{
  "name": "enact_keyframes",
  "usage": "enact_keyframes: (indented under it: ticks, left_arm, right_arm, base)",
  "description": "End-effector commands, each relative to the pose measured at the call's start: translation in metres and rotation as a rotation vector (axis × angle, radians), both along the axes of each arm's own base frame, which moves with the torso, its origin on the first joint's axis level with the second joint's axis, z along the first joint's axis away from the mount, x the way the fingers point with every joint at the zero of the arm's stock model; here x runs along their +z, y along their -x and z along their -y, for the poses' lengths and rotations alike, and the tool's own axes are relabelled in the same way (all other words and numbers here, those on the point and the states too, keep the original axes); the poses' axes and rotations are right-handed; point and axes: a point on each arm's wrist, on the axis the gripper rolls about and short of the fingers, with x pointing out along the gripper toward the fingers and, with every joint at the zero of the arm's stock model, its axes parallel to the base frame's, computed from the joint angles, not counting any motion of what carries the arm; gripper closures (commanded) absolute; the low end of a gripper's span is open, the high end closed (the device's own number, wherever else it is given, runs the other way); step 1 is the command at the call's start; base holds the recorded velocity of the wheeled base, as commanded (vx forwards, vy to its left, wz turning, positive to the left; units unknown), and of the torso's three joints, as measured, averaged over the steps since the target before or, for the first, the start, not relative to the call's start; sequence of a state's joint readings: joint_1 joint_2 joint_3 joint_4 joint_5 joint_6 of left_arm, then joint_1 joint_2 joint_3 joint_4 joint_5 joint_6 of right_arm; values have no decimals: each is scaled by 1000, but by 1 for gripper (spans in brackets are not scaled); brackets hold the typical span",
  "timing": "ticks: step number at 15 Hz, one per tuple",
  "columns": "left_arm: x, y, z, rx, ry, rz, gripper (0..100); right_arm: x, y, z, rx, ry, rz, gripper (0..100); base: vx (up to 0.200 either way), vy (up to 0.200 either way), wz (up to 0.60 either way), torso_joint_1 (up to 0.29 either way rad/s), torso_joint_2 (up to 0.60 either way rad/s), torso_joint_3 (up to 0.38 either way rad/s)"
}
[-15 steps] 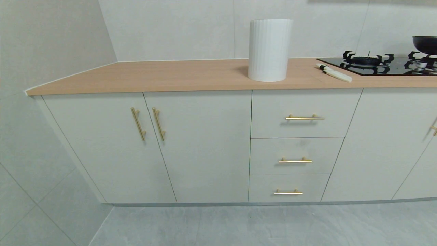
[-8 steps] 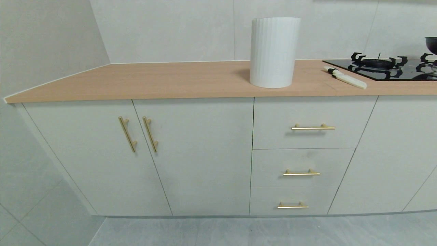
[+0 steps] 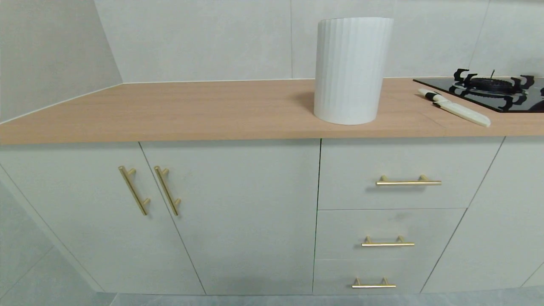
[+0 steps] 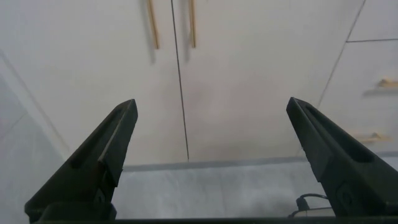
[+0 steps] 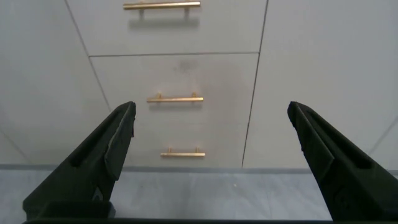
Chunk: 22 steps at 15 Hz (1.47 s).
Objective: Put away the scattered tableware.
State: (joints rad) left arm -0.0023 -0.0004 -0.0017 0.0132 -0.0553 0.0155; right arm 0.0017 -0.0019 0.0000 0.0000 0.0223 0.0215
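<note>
On the right part of the brown wooden desk (image 3: 191, 110) lies a white knife (image 3: 457, 109) with a black band near its handle. It lies flat. Its handle points to the far left and its tip points to the near right. The knife is just beside the black stove (image 3: 480, 91), which sits at the far right of the desk. Left of the knife, a little apart from it, stands a tall white pot (image 3: 350, 70) with thin lines running up its side. The pot stands upright, and I cannot see what is inside it. Under the desk are pale cupboards. Two cupboard doors (image 3: 238, 212) are on the left, and their long gold handles (image 3: 167, 190) sit side by side. Three drawers (image 3: 382, 161) are stacked to the right of the doors, below the pot, and each has a gold bar to pull. The doors and drawers are all shut. The left gripper (image 4: 211, 104) is low down in front of the two doors. Its jaws are spread wide with nothing between them, and the grey floor (image 4: 205, 186) shows below. The right gripper (image 5: 211, 107) is low down in front of the drawers. Its jaws are spread wide too and hold nothing.
</note>
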Motion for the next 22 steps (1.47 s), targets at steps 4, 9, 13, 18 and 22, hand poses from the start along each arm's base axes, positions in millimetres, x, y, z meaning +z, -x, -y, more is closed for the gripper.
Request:
enact_keyframes:
  ticks: [4, 9, 13, 18, 22]
  left_arm:
    - [0, 0, 0, 1, 0, 0, 0]
    - [0, 0, 0, -1, 0, -1, 0]
    - [0, 0, 0, 1, 0, 0, 0]
    - [0, 0, 0, 1, 0, -1, 0]
    - [0, 0, 0, 1, 0, 0, 0]
  right_arm:
    - [0, 0, 0, -1, 0, -2, 0]
    - [0, 0, 0, -1, -2, -2, 0]
    - [0, 0, 0, -1, -2, -2, 0]
    - [0, 0, 0, -1, -2, -2, 0]
    - [0, 0, 0, -1, -2, -3, 0]
  base:
    - [200, 0, 0, 2, 1, 0]
    - [160, 0, 0, 2, 3, 0]
    - [0, 0, 0, 0, 0, 0]
    - [0, 0, 0, 0, 0, 0]
    - [0, -150, 0, 1, 2, 3]
